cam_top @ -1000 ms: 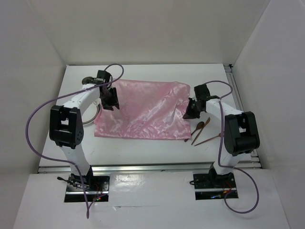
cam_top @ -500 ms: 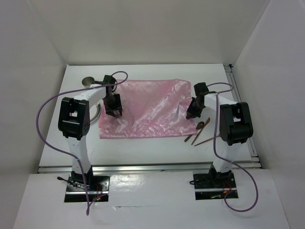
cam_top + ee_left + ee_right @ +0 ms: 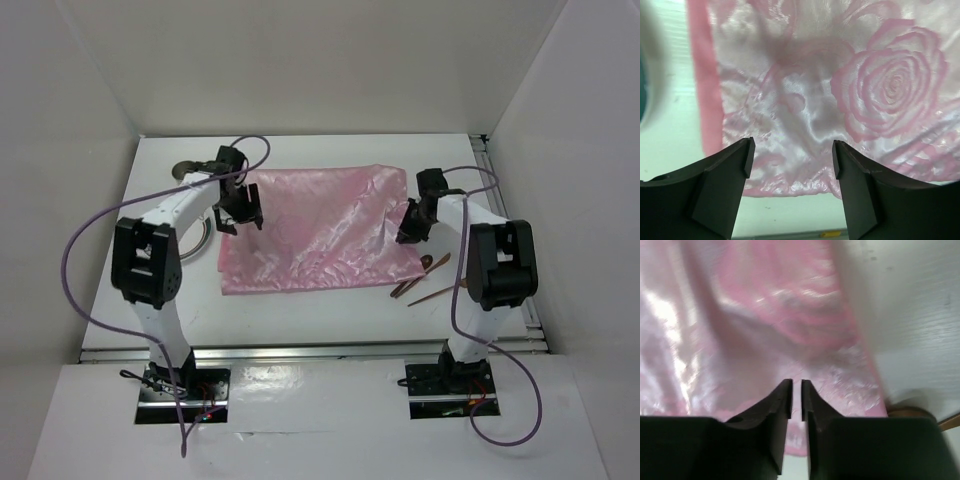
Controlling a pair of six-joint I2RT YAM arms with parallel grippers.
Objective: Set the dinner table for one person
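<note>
The bench [image 3: 330, 312] lies bare at 12 and 6 o'clock of the pink cloth [image 3: 320, 230]. At 5 o'clock of my right gripper [image 3: 407, 236], wooden spoons [image 3: 424, 279] block the way.

cloth [image 3: 320, 225]: pink, rose pattern | dinner table [image 3: 300, 315]: white | spoons [image 3: 428, 263]: brown

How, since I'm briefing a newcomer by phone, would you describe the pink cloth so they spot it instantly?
Start with the wide white dinner table. Across its middle lies the pink cloth, a shiny, wrinkled rectangle patterned with roses. It is the only soft, pink thing there; the brown wooden utensils by its right edge are thin and hard.
</note>
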